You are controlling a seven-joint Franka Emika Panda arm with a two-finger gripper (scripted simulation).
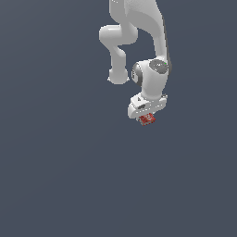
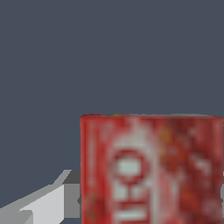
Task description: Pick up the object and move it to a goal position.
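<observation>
In the exterior view we see the white arm (image 1: 139, 41) reaching down from the top centre of the frame, with the gripper (image 1: 147, 115) just right of centre and the small red object (image 1: 147, 119) tucked under it, over plain grey ground. The jaws appear clamped on the object.

In the wrist view we see what the other hides: the object's (image 2: 151, 170) white markings, filling the lower right, and one grey finger (image 2: 48, 199) at the lower left beside it.

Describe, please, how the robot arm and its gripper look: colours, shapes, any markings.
The arm is glossy white, built of rounded tubular links with bulbous joints. A dark band runs along one link, and the wrist joint has grey end caps with a tiny green dot. The gripper has a flat, white, blocky body. In the wrist view one of its fingers appears light grey and angular. No cables show.
</observation>
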